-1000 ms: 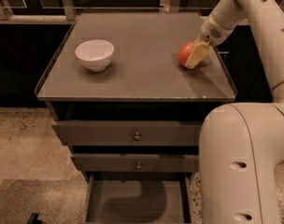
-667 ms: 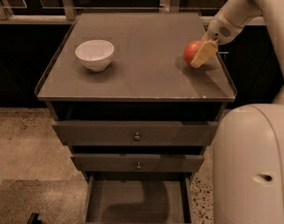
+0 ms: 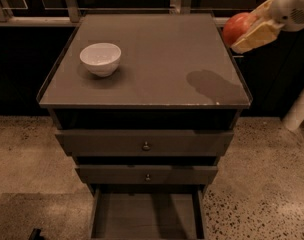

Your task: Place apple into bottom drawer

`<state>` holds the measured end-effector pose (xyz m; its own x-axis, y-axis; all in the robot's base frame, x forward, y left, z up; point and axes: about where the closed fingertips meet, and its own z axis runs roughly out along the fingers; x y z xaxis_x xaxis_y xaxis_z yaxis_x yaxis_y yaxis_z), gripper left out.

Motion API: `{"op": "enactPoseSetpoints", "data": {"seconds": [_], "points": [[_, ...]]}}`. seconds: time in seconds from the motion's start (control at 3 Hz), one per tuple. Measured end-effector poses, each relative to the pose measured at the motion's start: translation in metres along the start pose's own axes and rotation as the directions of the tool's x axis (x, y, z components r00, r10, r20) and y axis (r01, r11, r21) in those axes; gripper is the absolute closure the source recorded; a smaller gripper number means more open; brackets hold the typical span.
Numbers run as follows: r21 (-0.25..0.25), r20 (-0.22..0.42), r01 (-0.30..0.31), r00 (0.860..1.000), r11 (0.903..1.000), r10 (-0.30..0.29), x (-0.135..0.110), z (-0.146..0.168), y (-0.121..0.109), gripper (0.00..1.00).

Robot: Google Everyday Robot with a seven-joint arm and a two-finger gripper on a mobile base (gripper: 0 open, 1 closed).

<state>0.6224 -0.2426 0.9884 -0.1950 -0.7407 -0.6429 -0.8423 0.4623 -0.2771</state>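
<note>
The red-orange apple [image 3: 235, 27] hangs in the air above the right edge of the cabinet top, held between the tan fingers [image 3: 256, 35] of my gripper [image 3: 248, 28] at the upper right. The gripper is shut on the apple and casts a shadow on the top below it. The bottom drawer [image 3: 146, 215] is pulled open at the bottom of the view, and its flat floor shows nothing in it.
A white bowl [image 3: 100, 58] stands on the left of the grey cabinet top [image 3: 157, 54]. Two shut upper drawers with small round knobs [image 3: 146, 146] sit below it. Speckled floor lies on both sides. A white post [image 3: 299, 109] stands at the right.
The gripper has lifted the apple off the cabinet top and carried it up and to the right. The big white arm body has left the lower right of the view.
</note>
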Motion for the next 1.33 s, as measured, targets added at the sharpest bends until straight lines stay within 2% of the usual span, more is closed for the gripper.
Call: {"op": "enactPoseSetpoints", "data": {"seconds": [0.33, 0.67, 1.0, 1.33], "points": [[0.045, 0.144, -0.015, 0.99, 0.9989, 0.009, -0.011, -0.021, 0.036, 1.0], [0.029, 0.138, -0.066, 0.989, 0.9974, 0.062, 0.018, -0.012, 0.053, 1.0], [0.027, 0.136, -0.066, 0.989, 0.9975, 0.062, 0.018, -0.012, 0.053, 1.0], [0.019, 0.154, -0.095, 0.984, 0.9953, 0.091, 0.04, -0.004, 0.073, 1.0]]}}
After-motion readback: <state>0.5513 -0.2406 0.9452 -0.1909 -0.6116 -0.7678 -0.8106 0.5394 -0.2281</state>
